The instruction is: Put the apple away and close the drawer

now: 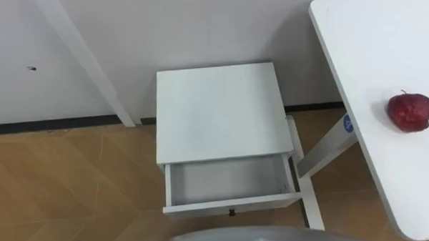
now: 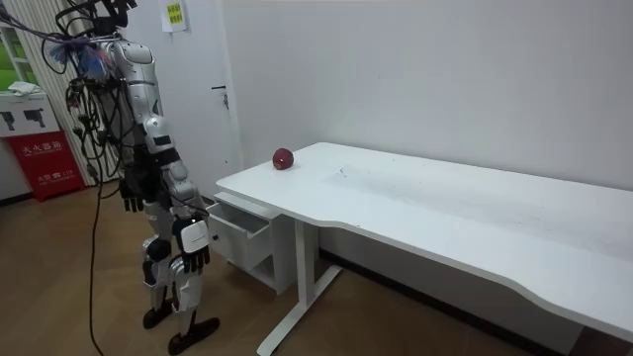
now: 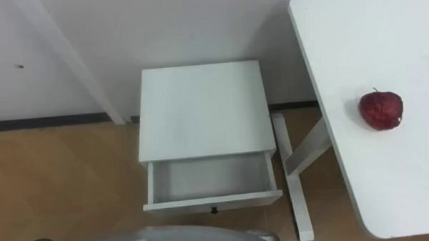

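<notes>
A dark red apple (image 1: 409,111) lies on the white table (image 1: 383,43) to my right, near its edge; in the room view the apple (image 2: 284,158) sits at the table's left end. In front of me a white bedside cabinet (image 1: 221,109) stands against the wall. Its drawer (image 1: 232,203) is pulled out and nothing lies inside. The room view has me standing upright before the cabinet, both arms hanging. My left hand (image 2: 132,195) and right hand (image 2: 193,255) hang with relaxed fingers and hold nothing.
The table's white leg and foot (image 1: 314,196) stand right beside the drawer's right side. Wood floor (image 1: 74,190) spreads to the cabinet's left. A white door frame stands at the wall on the left. A red sign (image 2: 45,158) stands behind me.
</notes>
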Robot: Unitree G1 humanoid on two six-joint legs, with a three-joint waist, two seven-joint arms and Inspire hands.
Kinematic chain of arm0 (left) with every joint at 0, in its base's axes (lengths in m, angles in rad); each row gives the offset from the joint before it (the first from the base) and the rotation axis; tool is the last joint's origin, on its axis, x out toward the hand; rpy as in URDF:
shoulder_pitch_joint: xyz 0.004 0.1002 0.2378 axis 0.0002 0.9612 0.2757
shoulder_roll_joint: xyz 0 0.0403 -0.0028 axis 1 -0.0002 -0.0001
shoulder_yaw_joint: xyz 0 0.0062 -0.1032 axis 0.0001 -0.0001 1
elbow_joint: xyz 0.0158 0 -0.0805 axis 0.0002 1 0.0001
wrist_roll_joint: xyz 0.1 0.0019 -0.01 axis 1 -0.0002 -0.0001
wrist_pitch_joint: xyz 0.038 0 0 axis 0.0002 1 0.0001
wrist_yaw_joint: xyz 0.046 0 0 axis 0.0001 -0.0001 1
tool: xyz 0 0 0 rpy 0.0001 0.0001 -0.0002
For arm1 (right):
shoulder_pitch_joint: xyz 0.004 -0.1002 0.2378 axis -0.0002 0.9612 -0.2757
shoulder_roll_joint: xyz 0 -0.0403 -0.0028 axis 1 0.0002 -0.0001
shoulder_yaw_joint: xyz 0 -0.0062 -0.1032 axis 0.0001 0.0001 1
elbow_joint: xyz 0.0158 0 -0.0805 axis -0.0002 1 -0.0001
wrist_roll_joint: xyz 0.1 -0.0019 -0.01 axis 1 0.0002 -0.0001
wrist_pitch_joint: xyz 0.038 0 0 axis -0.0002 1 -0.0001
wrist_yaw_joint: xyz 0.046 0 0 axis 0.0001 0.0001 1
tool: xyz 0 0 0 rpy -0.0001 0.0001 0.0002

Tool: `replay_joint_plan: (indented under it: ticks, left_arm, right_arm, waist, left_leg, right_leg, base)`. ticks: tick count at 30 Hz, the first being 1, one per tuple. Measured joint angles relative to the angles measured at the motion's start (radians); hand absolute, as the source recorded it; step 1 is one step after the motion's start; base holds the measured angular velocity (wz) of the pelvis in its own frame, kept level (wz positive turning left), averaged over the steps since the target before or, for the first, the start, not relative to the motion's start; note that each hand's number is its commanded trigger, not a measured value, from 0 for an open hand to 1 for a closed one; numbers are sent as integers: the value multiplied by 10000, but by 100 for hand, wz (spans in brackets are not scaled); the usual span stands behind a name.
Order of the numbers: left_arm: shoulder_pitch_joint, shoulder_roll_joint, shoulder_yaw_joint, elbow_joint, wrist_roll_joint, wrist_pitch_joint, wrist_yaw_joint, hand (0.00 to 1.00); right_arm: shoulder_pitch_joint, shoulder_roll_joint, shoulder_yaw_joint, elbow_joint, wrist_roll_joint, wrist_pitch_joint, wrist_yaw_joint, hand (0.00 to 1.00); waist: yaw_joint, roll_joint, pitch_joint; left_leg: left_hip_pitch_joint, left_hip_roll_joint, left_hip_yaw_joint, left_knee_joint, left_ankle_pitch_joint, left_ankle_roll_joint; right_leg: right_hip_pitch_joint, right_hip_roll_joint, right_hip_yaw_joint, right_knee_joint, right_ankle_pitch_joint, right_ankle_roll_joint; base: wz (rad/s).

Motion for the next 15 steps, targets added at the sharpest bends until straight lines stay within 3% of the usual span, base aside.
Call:
replay_joint_plan:
  ticks: [8,15]
  left_arm:
    - [-147,4,10,1,-26,-105,552,0]
    - [-175,4,122,48,-313,-264,795,0]
  right_arm:
    - [20,-3,9,0,423,-209,-128,0]
    - [198,-5,-325,-46,2371,-269,-898,0]
  waist:
    - [3,-79,8]
    - [28,-37,39]
  left_leg:
    - [36,4,11,0,0,1]
    - [136,37,287,16,-32,43]
  right_leg:
    - [20,7,-31,2,0,0]
    - [-5,7,215,16,-16,2]
  base:
    - [0]
    - [-9]
